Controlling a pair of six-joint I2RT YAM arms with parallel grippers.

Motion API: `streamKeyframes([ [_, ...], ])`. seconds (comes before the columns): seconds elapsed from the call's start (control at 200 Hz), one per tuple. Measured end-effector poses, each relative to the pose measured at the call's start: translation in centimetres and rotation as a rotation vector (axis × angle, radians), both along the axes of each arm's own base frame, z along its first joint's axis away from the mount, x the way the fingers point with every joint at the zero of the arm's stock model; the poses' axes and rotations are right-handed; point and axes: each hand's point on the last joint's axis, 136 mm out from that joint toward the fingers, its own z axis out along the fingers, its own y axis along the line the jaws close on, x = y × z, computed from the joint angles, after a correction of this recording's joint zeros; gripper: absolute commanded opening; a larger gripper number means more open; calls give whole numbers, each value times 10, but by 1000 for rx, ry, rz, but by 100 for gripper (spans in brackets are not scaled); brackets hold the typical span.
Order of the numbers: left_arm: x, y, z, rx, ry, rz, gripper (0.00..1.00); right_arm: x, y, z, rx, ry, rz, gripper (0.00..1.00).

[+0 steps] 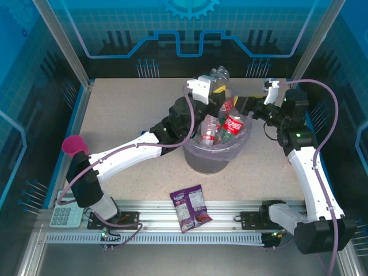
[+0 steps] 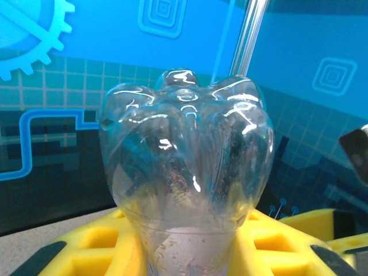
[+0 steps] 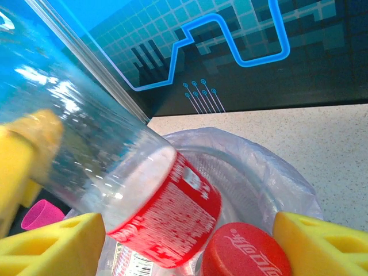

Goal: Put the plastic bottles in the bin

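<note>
Two arms meet at the round grey bin (image 1: 214, 164) lined with a translucent lavender bag, which stands mid-table in the top view. The left gripper (image 1: 210, 87) sits over the bin's far rim, clamped on a clear plastic bottle (image 1: 221, 77). The bottle's lobed base points up and away from the bin, and its red-labelled end slants down into the bin's mouth. The right gripper (image 1: 252, 107) hangs just beside the bin's right rim. Inside the bin lie several red-labelled bottles (image 1: 210, 131). A purple snack packet (image 1: 191, 208) lies across the speckled beige table's front edge, mostly on the metal rail, on the side of the bin nearest the arm bases. A pink cup (image 1: 73, 145) stands well to the left of the bin, and a pale keypad (image 1: 66, 216) lies nearer the bases on that same side.

The left wrist view shows the clear bottle's base close up, upright between the gripper's yellow pads (image 2: 109, 241). The pads press against it from both sides.

In the right wrist view, the right gripper's yellow fingertips (image 3: 322, 241) stand wide apart at the lower corners with nothing gripped between them. Beyond them, the held bottle tilts down over the bin's bag-lined rim, its red label toward the opening. A yellow pad of the other gripper presses on its clear upper part. A red bottle cap (image 3: 247, 253) shows inside the bin just beside that label. The pink cup shows beyond the bin's left edge.
</note>
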Motion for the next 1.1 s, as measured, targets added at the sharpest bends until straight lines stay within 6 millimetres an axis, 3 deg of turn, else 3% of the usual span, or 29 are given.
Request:
streamKeyframes([
  [0.15, 3, -3, -8, 1, 28, -1, 24, 1, 0, -1, 0, 4, 3, 78],
  [0.3, 5, -5, -15, -22, 61, -3, 43, 4, 2, -6, 2, 18, 9, 78],
  [0.405, 5, -5, -17, -31, 76, -4, 35, 8, 2, -11, 1, 34, 9, 78],
  [0.921, 3, -9, -23, 118, 2, 8, 26, 10, 3, -9, 6, 25, 15, 78],
  [1.101, 1, -19, -49, 163, 29, -5, 24, 9, 4, -10, 7, 26, 21, 78],
])
